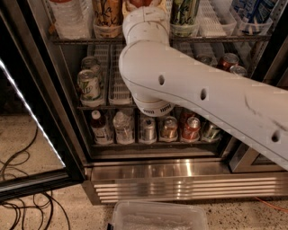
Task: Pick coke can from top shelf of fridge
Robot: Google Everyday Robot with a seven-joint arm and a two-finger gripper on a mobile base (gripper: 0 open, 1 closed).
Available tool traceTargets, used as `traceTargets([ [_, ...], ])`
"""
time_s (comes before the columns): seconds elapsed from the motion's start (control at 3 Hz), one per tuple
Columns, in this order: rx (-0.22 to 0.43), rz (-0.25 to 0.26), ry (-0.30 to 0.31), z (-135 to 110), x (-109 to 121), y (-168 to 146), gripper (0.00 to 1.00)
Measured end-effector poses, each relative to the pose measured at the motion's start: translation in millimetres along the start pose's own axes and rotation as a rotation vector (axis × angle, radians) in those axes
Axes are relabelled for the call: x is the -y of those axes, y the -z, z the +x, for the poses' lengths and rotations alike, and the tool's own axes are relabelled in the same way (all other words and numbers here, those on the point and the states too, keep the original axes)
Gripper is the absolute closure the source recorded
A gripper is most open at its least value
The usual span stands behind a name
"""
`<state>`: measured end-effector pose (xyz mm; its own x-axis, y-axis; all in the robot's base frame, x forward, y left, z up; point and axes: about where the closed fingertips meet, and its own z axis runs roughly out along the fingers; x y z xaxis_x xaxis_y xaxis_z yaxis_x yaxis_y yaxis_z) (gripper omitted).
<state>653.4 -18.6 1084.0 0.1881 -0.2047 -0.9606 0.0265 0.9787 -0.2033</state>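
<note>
The white arm reaches up into the fridge, wrist level with the top shelf. The gripper is hidden beyond it, so its grip I cannot tell. A red sliver there may be the coke can. Lift-out looks undone. Below lie a speckled floor, black cables and a clear tub.

- You are looking at the fridge standing open, with its black-framed glass door hanging out at the left and its ribbed steel base lying below the racks.
- The top shelf is running along the upper edge, a dark wire rack carrying tall cans in clear cup fronts.
- The coke can is not showing clearly. Only a reddish sliver is peeking over the arm's wrist.
- The gripper is sitting beyond the top edge, unseen.
</note>
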Motion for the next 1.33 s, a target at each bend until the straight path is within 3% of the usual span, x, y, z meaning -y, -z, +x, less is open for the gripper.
traceTargets([
  [0.33, 0.0, 0.0, 0.0, 0, 0, 0, 1.0],
  [1.0, 0.107, -0.032, -0.029, -54, 10, 12, 1.0],
  [1.33, 0.116, -0.11, -0.091, -69, 8, 39, 1.0],
])
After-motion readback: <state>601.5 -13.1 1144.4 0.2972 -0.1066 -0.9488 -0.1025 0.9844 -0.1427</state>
